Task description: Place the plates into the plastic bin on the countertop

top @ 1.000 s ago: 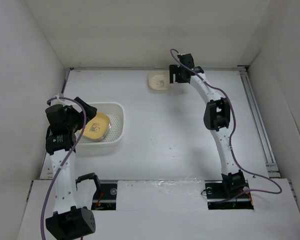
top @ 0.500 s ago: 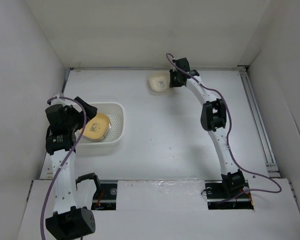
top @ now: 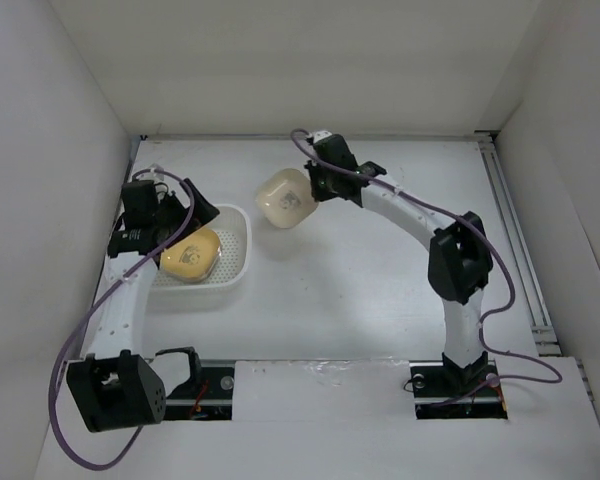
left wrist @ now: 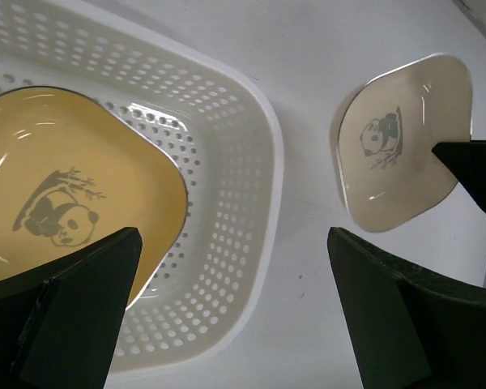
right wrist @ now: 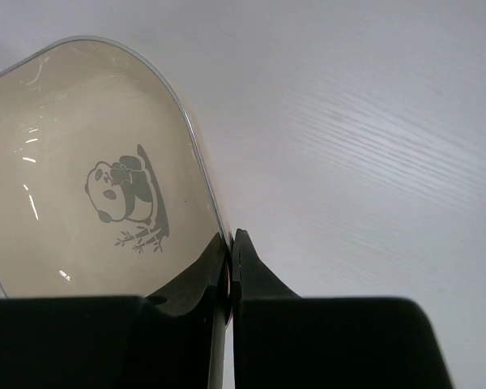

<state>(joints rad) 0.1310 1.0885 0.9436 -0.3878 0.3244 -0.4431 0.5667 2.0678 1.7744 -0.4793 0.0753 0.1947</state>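
Observation:
A cream plate (top: 284, 197) with a panda print hangs above the countertop (top: 360, 280), tilted, to the right of the plastic bin (top: 235, 262). My right gripper (top: 311, 183) is shut on its rim; in the right wrist view the jaws pinch the edge of the cream plate (right wrist: 89, 186) at my right gripper (right wrist: 230, 243). An orange-yellow plate (top: 191, 255) lies inside the bin. My left gripper (top: 170, 222) hovers open over the bin's left part. The left wrist view has the orange-yellow plate (left wrist: 57, 203), the bin's wall (left wrist: 235, 203) and the cream plate (left wrist: 401, 146), with my left gripper (left wrist: 235, 324) open.
White walls close in the countertop on the left, back and right. A metal rail (top: 515, 240) runs along the right edge. The arm bases (top: 450, 385) sit at the near edge.
My right gripper closed on the cream plate at the back, lifted it and carried it left toward the bin. The left arm shifted slightly right and down over the bin's left side.

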